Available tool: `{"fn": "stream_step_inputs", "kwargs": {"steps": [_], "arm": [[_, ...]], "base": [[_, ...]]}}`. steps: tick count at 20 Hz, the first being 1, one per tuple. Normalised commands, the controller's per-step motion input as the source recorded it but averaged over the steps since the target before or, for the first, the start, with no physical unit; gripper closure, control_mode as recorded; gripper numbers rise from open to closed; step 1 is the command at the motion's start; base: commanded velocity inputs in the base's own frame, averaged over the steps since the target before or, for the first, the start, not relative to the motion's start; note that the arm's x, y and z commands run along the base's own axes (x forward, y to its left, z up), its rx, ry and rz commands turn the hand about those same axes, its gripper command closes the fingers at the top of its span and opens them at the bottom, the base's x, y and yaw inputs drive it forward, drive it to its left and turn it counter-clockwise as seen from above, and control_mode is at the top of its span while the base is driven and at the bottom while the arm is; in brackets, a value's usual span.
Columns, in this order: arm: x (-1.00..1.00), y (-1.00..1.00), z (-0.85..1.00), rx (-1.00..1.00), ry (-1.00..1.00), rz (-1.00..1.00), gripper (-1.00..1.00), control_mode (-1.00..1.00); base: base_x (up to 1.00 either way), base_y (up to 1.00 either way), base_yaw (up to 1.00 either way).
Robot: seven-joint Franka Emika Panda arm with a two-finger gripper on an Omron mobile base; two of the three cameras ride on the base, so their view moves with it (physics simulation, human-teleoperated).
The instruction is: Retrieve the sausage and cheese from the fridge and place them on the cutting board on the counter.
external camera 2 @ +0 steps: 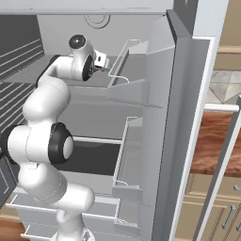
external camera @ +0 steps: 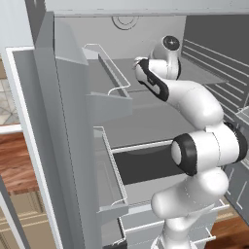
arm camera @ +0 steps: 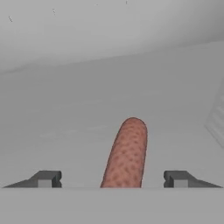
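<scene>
The sausage [arm camera: 127,153], a reddish-brown cylinder, lies on a grey shelf of the fridge [arm camera: 65,109] and points away from the hand. My gripper [arm camera: 113,178] is open, one of the fingertips [arm camera: 46,178] on each side of the sausage's near end, with a clear gap on both sides. From the right base view the hand [external camera 2: 100,61] reaches deep onto an upper shelf of the open fridge [external camera 2: 94,113]. In the left base view the arm [external camera: 189,102] stretches into the fridge [external camera: 146,112]. The cheese and the cutting board are out of view.
The open fridge door with its wire-railed bins stands at the left [external camera: 63,121] and at the right [external camera 2: 164,108]. Beyond the door runs the reddish counter [external camera 2: 216,141] over beige cabinets. Fridge drawers [external camera 2: 99,207] sit below the arm.
</scene>
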Motion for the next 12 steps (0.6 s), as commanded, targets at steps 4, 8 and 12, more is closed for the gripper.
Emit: {"fn": "stream_step_inputs", "kwargs": {"steps": [4, 8, 12], "arm": [[0.0, 0.0, -0.44, 0.0, 0.0, 0.0, 1.0, -1.0], [-0.26, 0.0, -0.55, 0.0, 0.07, 0.0, 1.0, -1.0], [-0.83, -0.07, -0.37, 0.01, 0.05, 0.0, 1.0, -1.0]], "base": [[0.0, 0.0, 0.0], [0.0, 0.0, 0.0], [0.0, 0.0, 0.0]]}}
